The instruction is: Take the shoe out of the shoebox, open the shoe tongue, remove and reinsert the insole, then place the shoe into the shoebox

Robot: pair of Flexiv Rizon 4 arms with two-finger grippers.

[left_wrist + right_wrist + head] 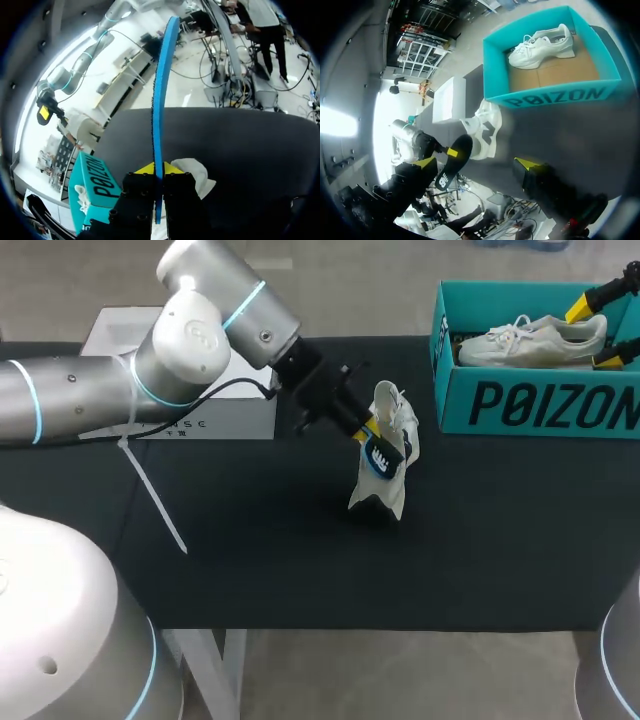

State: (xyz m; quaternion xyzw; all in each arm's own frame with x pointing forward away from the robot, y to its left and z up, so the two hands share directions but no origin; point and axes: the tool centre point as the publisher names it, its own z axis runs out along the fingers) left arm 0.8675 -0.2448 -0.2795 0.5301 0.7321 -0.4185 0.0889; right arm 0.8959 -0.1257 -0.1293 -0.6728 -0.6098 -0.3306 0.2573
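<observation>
Inspector: State the surface.

Arm: Black table (300, 570). A teal shoebox (530, 405) stands open at its far right. A white box (215, 415) is at the far left, well apart from it.

Inspector: Left pincer?

Arm: My left pincer (372, 433) is over the middle of the table, clamped on the insole (384, 456). The left wrist view shows the insole edge-on between both fingers, pressed from two sides. Its blue rim runs out past the yellow tips.

Inspector: Location of the shoe?

Arm: A white shoe (388, 492) rests on its sole on the table, just beside my left pincer. It is near the shoebox but apart from it. The insole lies against the shoe's upper part. Whether its end sits inside the shoe, I cannot tell. A second shoe (530, 340) rests on its sole inside the shoebox, toward the back wall.

Inspector: Right pincer?

Arm: My right pincer (597, 332) hangs over the right end of the shoebox, by the second shoe's heel. Its fingers stand wide apart and grip nothing. Its wrist view looks down on the shoebox, the shoe and the insole ahead.
</observation>
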